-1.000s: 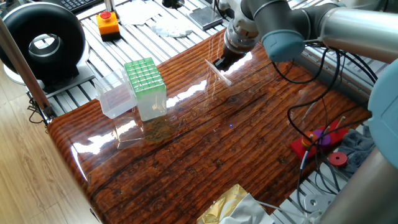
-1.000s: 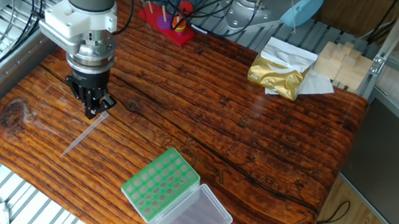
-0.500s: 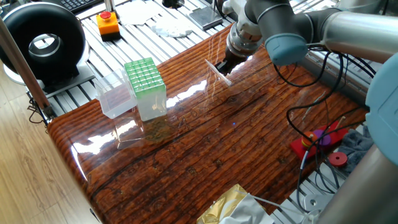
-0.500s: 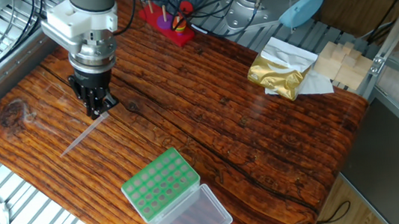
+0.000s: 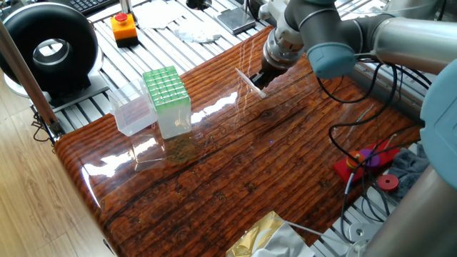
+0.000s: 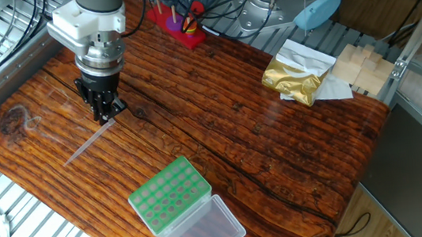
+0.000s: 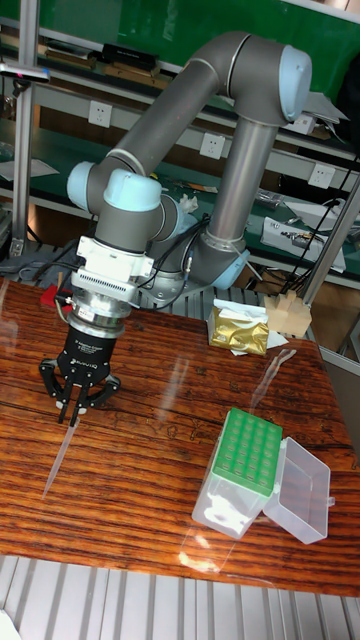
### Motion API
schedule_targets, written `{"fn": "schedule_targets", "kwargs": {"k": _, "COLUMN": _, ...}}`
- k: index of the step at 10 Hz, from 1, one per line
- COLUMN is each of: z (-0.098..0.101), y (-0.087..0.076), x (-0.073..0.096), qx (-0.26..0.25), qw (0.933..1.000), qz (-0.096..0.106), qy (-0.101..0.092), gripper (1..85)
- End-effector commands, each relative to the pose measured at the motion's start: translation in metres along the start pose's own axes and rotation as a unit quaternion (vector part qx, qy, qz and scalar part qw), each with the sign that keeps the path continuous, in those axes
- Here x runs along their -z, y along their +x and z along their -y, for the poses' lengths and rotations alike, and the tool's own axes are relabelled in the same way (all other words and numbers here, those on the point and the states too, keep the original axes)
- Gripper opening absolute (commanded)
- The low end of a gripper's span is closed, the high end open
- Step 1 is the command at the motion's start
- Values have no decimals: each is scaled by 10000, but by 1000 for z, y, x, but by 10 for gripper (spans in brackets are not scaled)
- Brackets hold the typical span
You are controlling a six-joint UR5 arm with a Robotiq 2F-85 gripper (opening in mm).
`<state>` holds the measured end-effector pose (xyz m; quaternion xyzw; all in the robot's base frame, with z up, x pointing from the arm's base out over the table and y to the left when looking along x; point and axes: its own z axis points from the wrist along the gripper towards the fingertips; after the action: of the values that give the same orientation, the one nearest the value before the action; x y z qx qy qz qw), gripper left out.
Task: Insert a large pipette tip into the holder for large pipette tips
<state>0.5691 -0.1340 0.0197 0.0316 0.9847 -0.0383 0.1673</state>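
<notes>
Down and slightly sideways goes the arm since a second ago: in one fixed view the gripper (image 5: 258, 77) has crept a little away from the back edge of the table (image 5: 235, 171), and in the other fixed view it sits a touch further right than before, while the box has not budged. The gripper is just above the wide end of the pipette tip (image 6: 86, 144), its two fingers (image 7: 66, 393) slightly apart and holding nothing. The tip lies flat on the table, below the fingers. In the tall fixed view the tip (image 7: 57, 452) runs down and to the left from the gripper (image 7: 70, 398).

Well apart from it stands the tip box (image 6: 169, 195), green grid top facing up, clear lid (image 6: 204, 231) hinged open and lying flat beside it. In one fixed view the same box (image 5: 166, 96) stands near the table's left end with the lid (image 5: 134, 114) folded toward the edge. In the tall view the box (image 7: 247, 455) is off to the right of the gripper.

Elsewhere on the far side of the table lies a crumpled gold foil bag (image 6: 294, 79), next to pale wooden blocks (image 6: 362, 67). A red stand (image 6: 175, 20) sits behind the arm (image 6: 96, 20).
</notes>
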Motion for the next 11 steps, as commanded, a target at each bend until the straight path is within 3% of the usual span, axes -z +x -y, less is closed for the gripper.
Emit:
{"fn": "schedule_targets", "kwargs": {"k": 1, "z": 2, "y": 4, "x": 5, "qx": -66, "qw": 10000, "qz": 24, "qy": 2, "gripper": 217}}
{"fn": "schedule_targets", "kwargs": {"k": 4, "z": -5, "y": 2, "x": 5, "qx": -50, "qw": 9999, "qz": 84, "qy": -112, "gripper": 237}}
{"fn": "schedule_targets", "kwargs": {"k": 11, "z": 0, "y": 5, "x": -2, "qx": 109, "qw": 9998, "qz": 171, "qy": -80, "gripper": 267}}
